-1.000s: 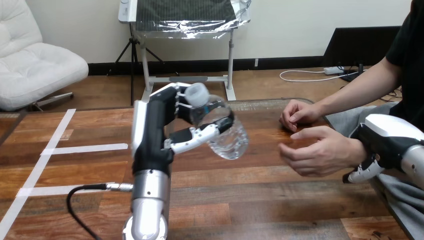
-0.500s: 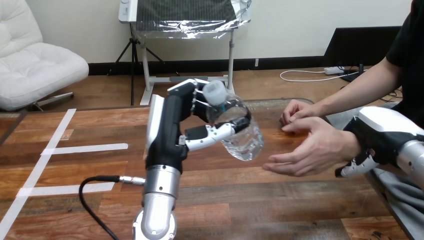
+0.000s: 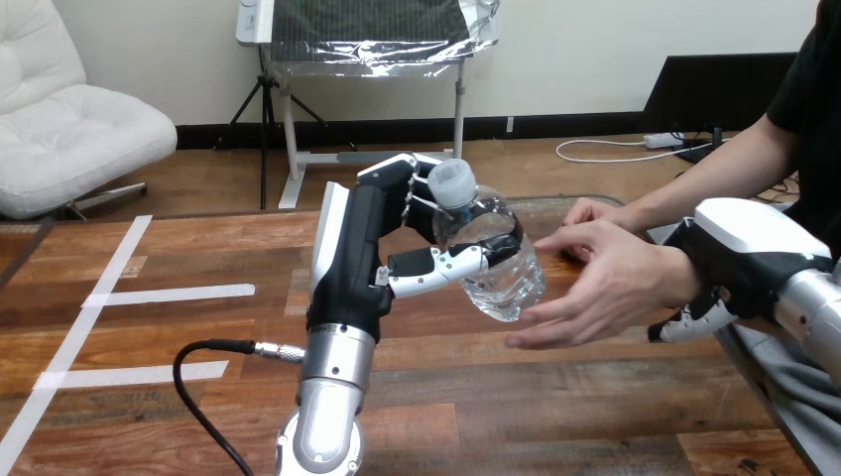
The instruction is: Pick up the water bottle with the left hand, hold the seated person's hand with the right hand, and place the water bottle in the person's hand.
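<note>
Starting with the biggest, what is there?

One wooden table [image 3: 555,416], and the left arm [image 3: 322,397] rises from it near the view's middle.

And the hands, how many?

Two of the robot's and two of the person's. The left hand [image 3: 357,248] is up above the table, with its fingers and thumb wrapped round the bottle [image 3: 496,263]. The right hand [image 3: 744,238] is at the view's right, lying against the wrist of the person's near hand [image 3: 605,288]. I cannot tell whether it clasps that wrist.

Where is the person's other hand?

The far hand [image 3: 592,212] lies behind the near one, low by the table's far edge. The near hand is open, with its palm turned toward the bottle.

How many bottles, and where?

One, clear, in the air, on the right side of the left hand's palm and just beside the near hand's palm. I cannot tell if the two touch.

Which way does it point?

It is tilted. Its long axis runs from the white cap [image 3: 451,182], up and to the left, to its base, down and to the right toward the near hand.
</note>
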`<act>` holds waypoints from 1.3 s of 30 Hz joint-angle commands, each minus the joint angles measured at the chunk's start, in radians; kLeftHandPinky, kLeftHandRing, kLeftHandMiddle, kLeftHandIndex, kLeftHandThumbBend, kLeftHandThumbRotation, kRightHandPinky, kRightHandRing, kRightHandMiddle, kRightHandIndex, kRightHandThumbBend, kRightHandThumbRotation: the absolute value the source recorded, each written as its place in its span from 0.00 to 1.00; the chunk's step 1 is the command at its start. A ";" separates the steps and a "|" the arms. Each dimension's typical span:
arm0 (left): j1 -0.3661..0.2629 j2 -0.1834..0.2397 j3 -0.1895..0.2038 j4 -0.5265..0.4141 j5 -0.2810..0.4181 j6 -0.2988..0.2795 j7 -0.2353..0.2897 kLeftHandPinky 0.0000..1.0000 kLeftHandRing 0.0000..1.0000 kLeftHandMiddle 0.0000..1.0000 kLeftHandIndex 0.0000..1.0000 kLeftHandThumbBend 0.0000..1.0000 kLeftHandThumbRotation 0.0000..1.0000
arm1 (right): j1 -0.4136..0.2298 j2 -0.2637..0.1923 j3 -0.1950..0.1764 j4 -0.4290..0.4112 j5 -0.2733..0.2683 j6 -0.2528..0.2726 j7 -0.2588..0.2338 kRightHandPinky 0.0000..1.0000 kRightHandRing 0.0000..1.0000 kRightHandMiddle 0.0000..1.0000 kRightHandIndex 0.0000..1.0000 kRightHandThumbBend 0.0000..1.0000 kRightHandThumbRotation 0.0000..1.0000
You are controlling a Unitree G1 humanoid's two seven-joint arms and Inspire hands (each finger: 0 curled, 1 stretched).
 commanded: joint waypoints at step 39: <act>-0.079 -0.098 -0.065 0.017 -0.009 -0.014 0.027 0.38 0.39 0.42 0.47 0.63 0.00 | -0.023 -0.036 -0.077 -0.131 0.001 -0.023 -0.005 0.20 0.24 0.29 0.33 0.77 0.00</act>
